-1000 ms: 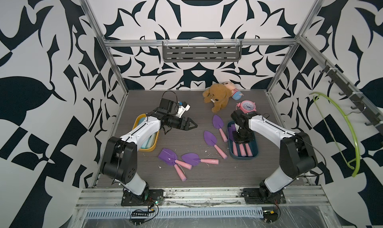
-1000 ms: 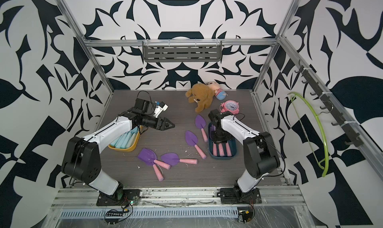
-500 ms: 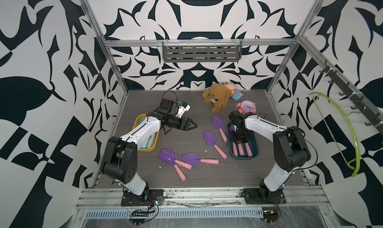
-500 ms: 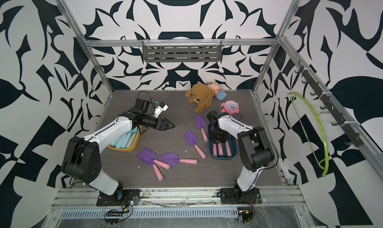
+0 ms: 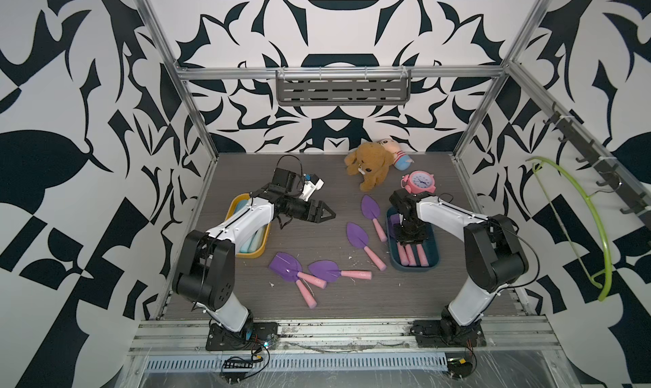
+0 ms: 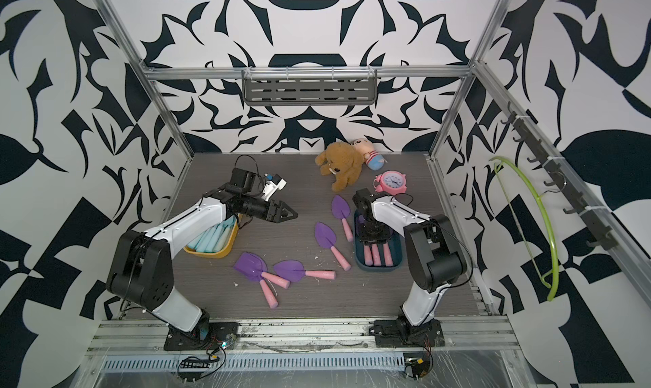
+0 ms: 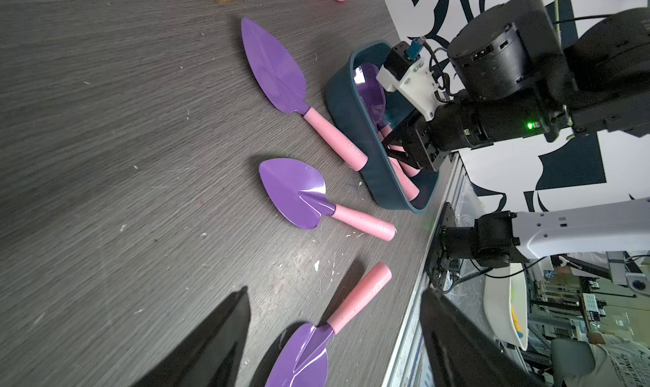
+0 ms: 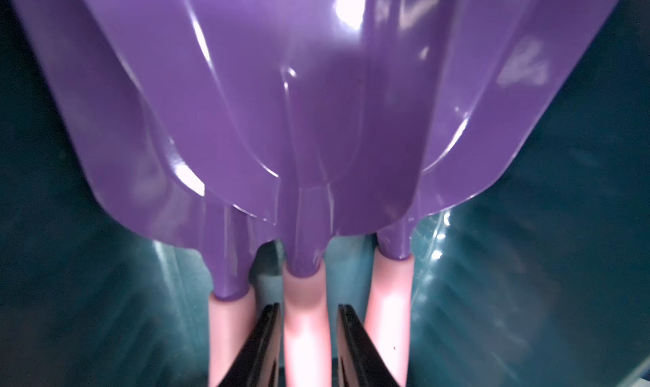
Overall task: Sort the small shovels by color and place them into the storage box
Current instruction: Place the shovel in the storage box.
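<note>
R gripper (image 8: 306,308) has loosened on the middle pink handle in the dark teal box (image 5: 415,268) — jaws flank it closely, can't tell if any pinch remains. That purple shovel (image 8: 316,104) lies in the box w/ two others, so it looks delivered. L gripper (image 5: 326,213) unchanged, spread wide, empty — several loose purple shovels (image 5: 357,236) remain on the table (image 5: 317,234).

bare tabletop (image 5: 310,241) centre, scattered purple shovels (image 5: 356,234) rightward, clock (image 5: 419,182) behind

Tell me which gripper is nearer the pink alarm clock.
Right. The right gripper reaches down into the dark blue tray just on the robot's side of the pink alarm clock; the left gripper hovers over the table, much farther away.
</note>
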`<state>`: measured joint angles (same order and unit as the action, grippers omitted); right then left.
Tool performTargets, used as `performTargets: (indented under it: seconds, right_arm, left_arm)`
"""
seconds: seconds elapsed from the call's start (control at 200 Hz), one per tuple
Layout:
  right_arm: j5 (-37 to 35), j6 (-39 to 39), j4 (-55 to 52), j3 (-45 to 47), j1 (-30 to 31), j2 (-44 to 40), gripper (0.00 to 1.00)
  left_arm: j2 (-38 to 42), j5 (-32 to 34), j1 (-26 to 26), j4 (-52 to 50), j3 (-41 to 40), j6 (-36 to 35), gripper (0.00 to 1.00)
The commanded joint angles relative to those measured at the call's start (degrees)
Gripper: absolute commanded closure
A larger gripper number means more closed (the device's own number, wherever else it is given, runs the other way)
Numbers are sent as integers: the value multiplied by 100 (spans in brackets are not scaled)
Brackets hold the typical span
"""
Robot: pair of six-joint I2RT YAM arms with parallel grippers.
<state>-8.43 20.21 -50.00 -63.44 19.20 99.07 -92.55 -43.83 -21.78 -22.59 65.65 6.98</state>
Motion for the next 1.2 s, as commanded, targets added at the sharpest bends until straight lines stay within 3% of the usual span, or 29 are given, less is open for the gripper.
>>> performTargets:
  seconds: [0.0,0.31,0.54,0.84,1.195]
  right_arm:
    - [-71,82,-131,-8,-17,-87,68]
    - [-31,146,-546,-341,-13,-803,67]
    - [579,253,-465,-166,-13,-1246,67]
    - [1327,358,258,383,-8,-975,68]
    - [1200,393,441,499,-11,-513,66]
  left_arm:
    - [-26,-29,7,-178,150,-101,17]
    - [9,-20,7,-242,193,-164,17]
    - [39,-20,7,-245,191,-171,17]
    - [79,-11,7,-242,168,-195,17]
    - [81,16,7,-242,146,-237,17]
